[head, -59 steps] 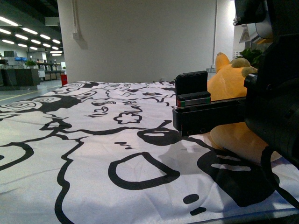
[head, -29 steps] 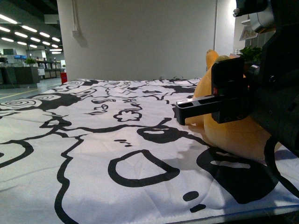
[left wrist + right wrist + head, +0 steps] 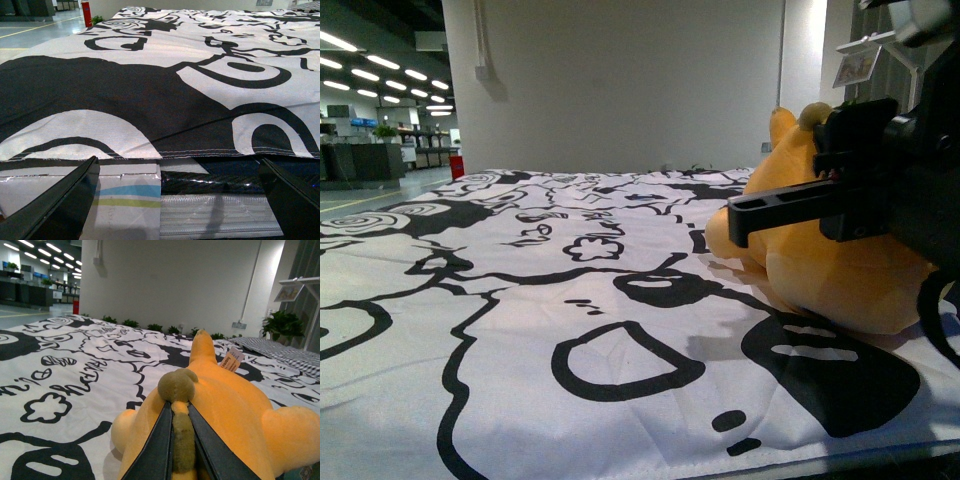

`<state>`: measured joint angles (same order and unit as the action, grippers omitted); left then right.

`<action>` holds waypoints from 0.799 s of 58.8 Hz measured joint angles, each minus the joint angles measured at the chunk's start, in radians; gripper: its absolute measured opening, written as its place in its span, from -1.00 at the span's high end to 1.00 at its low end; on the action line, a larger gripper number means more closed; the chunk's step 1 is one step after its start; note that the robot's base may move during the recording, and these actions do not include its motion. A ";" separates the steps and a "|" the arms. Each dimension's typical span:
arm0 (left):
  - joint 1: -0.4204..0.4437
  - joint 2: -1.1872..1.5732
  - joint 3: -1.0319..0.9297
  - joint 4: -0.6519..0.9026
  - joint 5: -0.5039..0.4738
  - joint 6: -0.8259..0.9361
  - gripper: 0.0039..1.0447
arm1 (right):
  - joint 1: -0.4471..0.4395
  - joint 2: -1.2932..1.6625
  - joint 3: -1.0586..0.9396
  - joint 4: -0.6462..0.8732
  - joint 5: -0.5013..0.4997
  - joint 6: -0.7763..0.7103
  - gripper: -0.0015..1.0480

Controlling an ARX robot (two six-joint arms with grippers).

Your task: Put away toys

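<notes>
item: plush toy (image 3: 840,275), orange-yellow, rounded body, one pointed ear up. place: lying on the right side of the cloth (image 3: 570,300), touching it, about mid-depth.
item: cloth, white with black doodle pattern, spread flat and filling the near ground; its stitched hem (image 3: 200,154) runs along the near edge.
item: right gripper (image 3: 179,412), fingers drawn narrow and pinched on an olive-brown nub (image 3: 177,385) of the plush toy; in the front view its black finger (image 3: 780,208) crosses the toy from the right.
item: left gripper (image 3: 178,161), fingers spread wide, nothing between them, low at the near hem of the cloth, over a white surface with blue and green stripes (image 3: 127,195).
item: small label (image 3: 231,360) on the toy's far side; print too small to read.
item: white wall (image 3: 620,80), far; potted plants (image 3: 282,322), far right.
</notes>
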<state>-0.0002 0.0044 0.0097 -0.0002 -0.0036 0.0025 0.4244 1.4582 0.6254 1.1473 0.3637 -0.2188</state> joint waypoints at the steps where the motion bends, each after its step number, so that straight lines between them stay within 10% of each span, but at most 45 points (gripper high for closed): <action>1: 0.000 0.000 0.000 0.000 0.000 0.000 -0.89 | -0.005 -0.005 0.001 -0.007 -0.006 0.005 0.88; 47: 0.000 0.000 0.000 0.000 0.000 0.000 -0.89 | -0.545 -0.543 -0.057 -0.396 -0.536 0.470 0.88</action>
<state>-0.0002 0.0044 0.0097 -0.0002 -0.0036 0.0025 -0.1204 0.9150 0.5682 0.7509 -0.1719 0.2516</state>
